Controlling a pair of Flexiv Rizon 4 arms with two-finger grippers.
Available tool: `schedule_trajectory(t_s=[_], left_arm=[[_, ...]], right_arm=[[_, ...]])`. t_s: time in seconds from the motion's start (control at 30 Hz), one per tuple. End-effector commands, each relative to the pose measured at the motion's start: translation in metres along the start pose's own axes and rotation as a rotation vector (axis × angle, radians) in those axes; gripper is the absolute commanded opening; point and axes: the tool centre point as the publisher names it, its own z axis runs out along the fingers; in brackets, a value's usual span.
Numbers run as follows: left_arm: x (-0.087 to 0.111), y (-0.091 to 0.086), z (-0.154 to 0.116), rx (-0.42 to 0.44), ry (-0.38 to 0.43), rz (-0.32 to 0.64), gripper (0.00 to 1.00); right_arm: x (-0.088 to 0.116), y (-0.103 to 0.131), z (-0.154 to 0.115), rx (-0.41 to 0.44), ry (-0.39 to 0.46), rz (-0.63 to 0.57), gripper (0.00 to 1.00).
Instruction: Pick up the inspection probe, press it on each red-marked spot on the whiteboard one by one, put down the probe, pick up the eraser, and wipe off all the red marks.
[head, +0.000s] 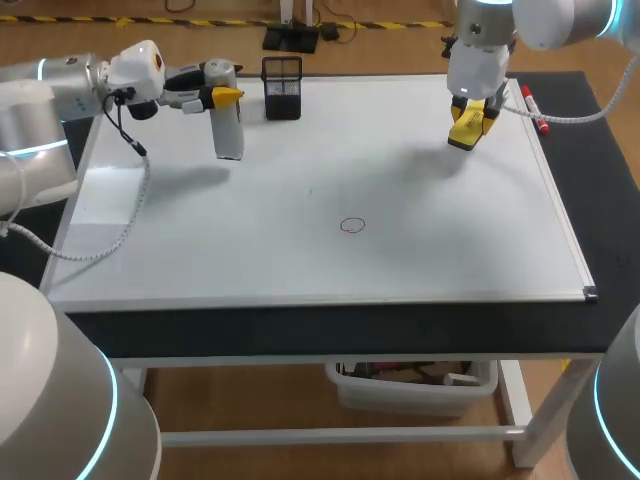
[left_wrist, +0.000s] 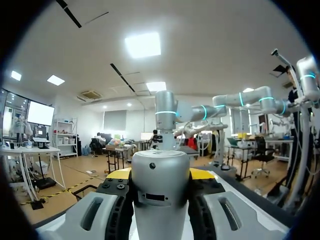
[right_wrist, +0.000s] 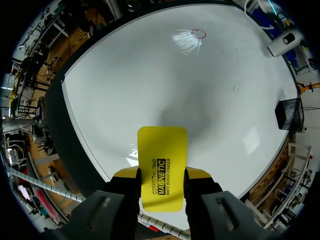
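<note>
From above, your left gripper (head: 222, 96) clamps the smooth grey cylindrical inspection probe (head: 229, 135), upright at the glossy whiteboard's (head: 300, 262) far-left, beside a black mesh holder (head: 283, 88). Your right gripper (head: 468, 120) pinches the flat yellow eraser (head: 465, 133) far-right; one red ring (head: 352, 226) lies uncovered mid-board. Left wrist: both fingers (left_wrist: 119, 174) press the probe's barrel. Right wrist: fingers squeeze the rounded-cornered eraser, ring ahead.

the probe (left_wrist: 160, 192) leaves the left hand's (left_wrist: 160, 174) near yellow tip in plain view. the right hand (right_wrist: 161, 174) hides the eraser's (right_wrist: 162, 155) near end.
</note>
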Motion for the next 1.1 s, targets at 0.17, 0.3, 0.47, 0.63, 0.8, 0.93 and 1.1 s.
schedule_trajectory(t_s=[0.17,0.3,0.47,0.63,0.8,0.93,1.1], left_arm=[[0.001,-0.001,0.0,-0.001,-0.002,0.001,0.0],[0.001,-0.001,0.0,-0.001,-0.002,0.001,0.0],[0.001,-0.001,0.0,-0.001,-0.002,0.001,0.0],[0.001,-0.001,0.0,-0.001,-0.002,0.001,0.0],[0.001,-0.001,0.0,-0.001,-0.002,0.001,0.0],[0.001,-0.001,0.0,-0.001,-0.002,0.001,0.0],[0.001,-0.001,0.0,-0.001,-0.002,0.001,0.0]], right_arm=[[-0.015,0.024,0.001,0.019,0.024,-0.059,0.0],[-0.031,0.05,0.007,0.026,0.028,-0.112,0.0],[-0.054,0.088,0.009,0.041,0.035,-0.207,0.0],[-0.071,0.12,0.006,0.057,0.026,-0.281,0.0],[-0.084,0.146,0.004,0.067,0.016,-0.336,0.0],[-0.092,0.165,0.005,0.072,0.005,-0.373,0.0],[-0.1,0.191,0.007,0.075,-0.01,-0.422,0.0]])
